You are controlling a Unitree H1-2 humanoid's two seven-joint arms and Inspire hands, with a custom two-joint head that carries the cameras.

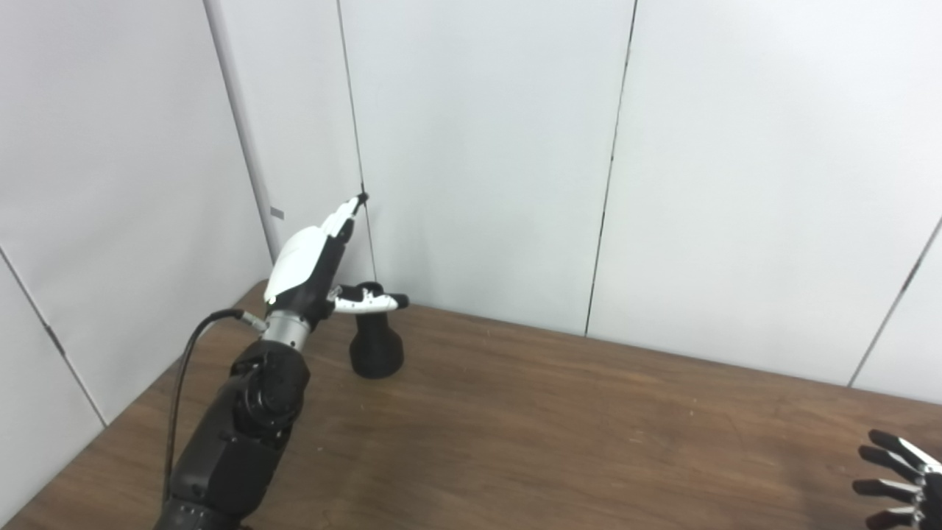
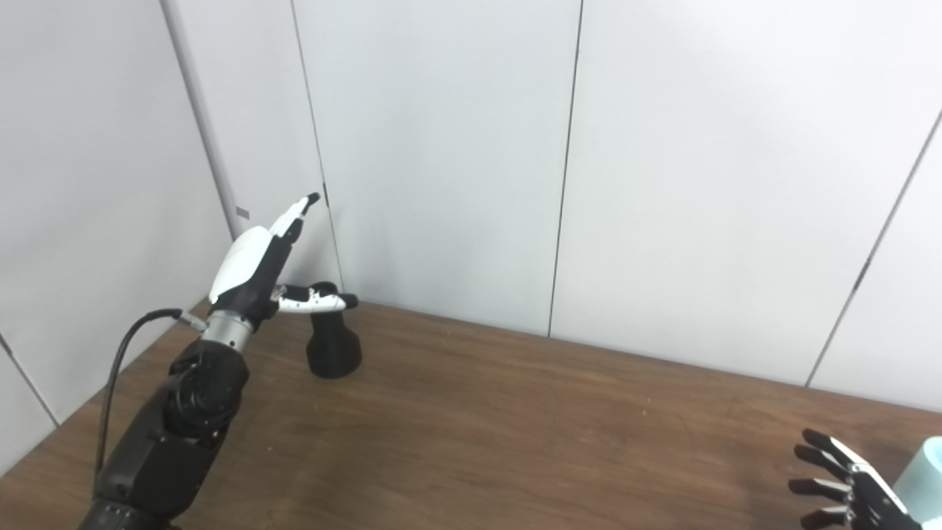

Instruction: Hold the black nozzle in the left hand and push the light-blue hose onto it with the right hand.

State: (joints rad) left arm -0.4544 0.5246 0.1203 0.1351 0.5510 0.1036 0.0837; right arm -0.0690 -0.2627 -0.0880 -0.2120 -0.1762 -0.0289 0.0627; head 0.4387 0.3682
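The black nozzle (image 1: 375, 344) stands upright on the wooden table (image 1: 559, 434) near the back left, wide base down. My left hand (image 1: 318, 254) is raised just left of it, open, fingers pointing up and the thumb reaching across in front of the nozzle's narrow top. It holds nothing. My right hand (image 2: 846, 486) hovers at the bottom right corner, open with fingers spread to the left. Just right of it, the light-blue hose (image 2: 923, 475) shows only as a pale end at the right eye view's edge.
White wall panels (image 1: 486, 147) close the table in at the back and on the left, close behind the nozzle. A black cable (image 1: 184, 368) loops off my left wrist. Brown tabletop stretches between the two hands.
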